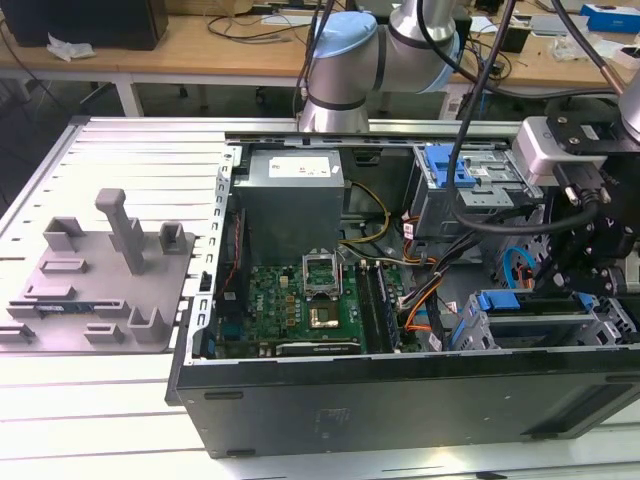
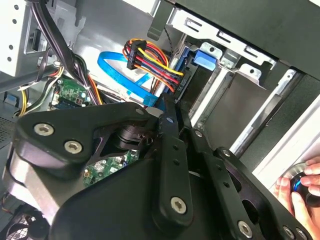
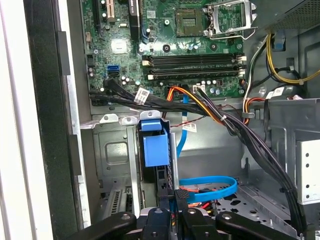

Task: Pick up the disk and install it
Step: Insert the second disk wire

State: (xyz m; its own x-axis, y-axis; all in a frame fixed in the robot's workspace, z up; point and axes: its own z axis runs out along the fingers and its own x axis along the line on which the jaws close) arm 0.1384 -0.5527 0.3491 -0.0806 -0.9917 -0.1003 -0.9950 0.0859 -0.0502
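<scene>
The disk (image 3: 152, 147) stands on edge in the grey metal drive cage (image 3: 115, 150) at the case's corner, its blue carrier end toward the motherboard. The exterior view shows the disk's (image 1: 530, 302) blue bracket along the cage top, at that view's right. My gripper (image 3: 173, 200) has its black fingers drawn close on the disk's narrow edge. In the second wrist view the gripper (image 2: 169, 111) tapers to a point beside the disk's (image 2: 204, 59) dark slab. The gripper (image 1: 560, 275) hangs over the cage.
The case is open, with the motherboard (image 1: 300, 305), power supply (image 1: 290, 205) and cable bundles (image 3: 210, 112) beside the cage. A second bay with a blue latch (image 1: 450, 165) sits farther back. A grey fixture tray (image 1: 100, 280) lies at the exterior view's left. A hand (image 2: 300, 187) rests outside the case.
</scene>
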